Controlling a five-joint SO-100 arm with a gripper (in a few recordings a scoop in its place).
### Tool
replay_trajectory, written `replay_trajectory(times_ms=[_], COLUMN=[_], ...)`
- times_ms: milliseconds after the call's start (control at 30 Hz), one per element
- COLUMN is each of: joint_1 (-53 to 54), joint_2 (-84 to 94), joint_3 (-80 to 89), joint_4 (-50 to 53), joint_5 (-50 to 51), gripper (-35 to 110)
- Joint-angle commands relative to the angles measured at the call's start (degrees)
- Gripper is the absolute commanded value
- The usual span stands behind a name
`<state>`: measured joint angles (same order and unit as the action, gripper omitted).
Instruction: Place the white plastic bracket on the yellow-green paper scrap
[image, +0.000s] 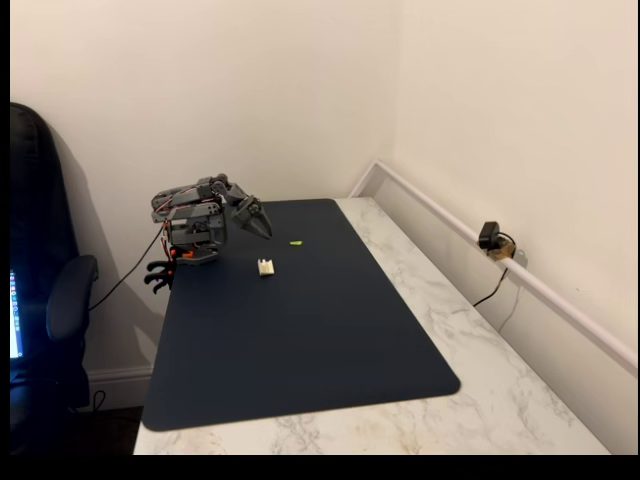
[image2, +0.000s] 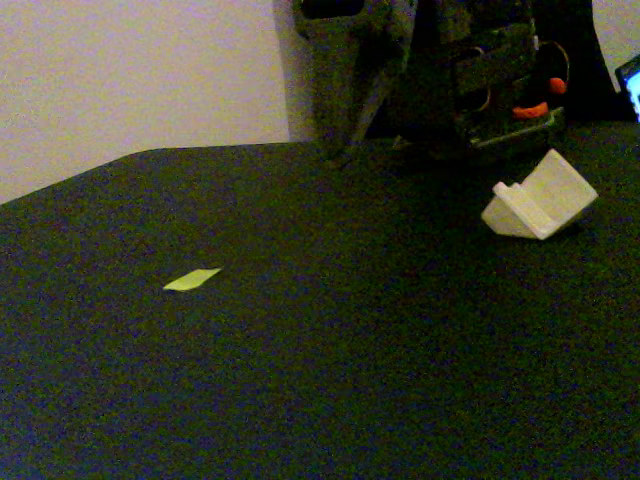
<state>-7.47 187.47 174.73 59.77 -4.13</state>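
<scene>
The white plastic bracket (image: 266, 267) lies on the dark mat, a small cream block (image2: 540, 197) resting on its own, touching nothing. The yellow-green paper scrap (image: 296, 242) lies flat on the mat a short way from it, a thin bright sliver (image2: 192, 280). My gripper (image: 262, 228) hangs folded back at the mat's far left corner, tip pointing down, jaws drawn to a single point with nothing in them. It is above and behind the bracket, apart from both things. In the low fixed view its dark finger (image2: 345, 140) reaches down toward the mat's rear edge.
The dark blue mat (image: 300, 340) covers most of a white marble table (image: 480, 380). A small camera (image: 490, 238) sits on the ledge by the right wall. A black chair (image: 45, 300) stands left of the table, and a cable runs from the arm's base.
</scene>
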Motion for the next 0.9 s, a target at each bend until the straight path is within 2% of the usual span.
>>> replay_trajectory(times_ms=[0, 67, 233, 367, 600, 733, 867], joint_1=[0.2, 0.2, -0.4, -0.4, 4.4, 1.1, -0.8], joint_2=[1.8, 1.8, 1.8, 1.8, 0.1, -25.2, -52.0], joint_3=[-0.2, -0.2, -1.2, -6.7, -13.2, -26.2, -45.9], joint_4=[-1.8, -2.0, -3.3, -0.2, -0.5, -4.9, 2.7], joint_5=[-0.4, 0.9, 12.4, 12.9, 20.3, 18.4, 14.4], gripper=[0, 0, 0, 0, 0, 0, 0])
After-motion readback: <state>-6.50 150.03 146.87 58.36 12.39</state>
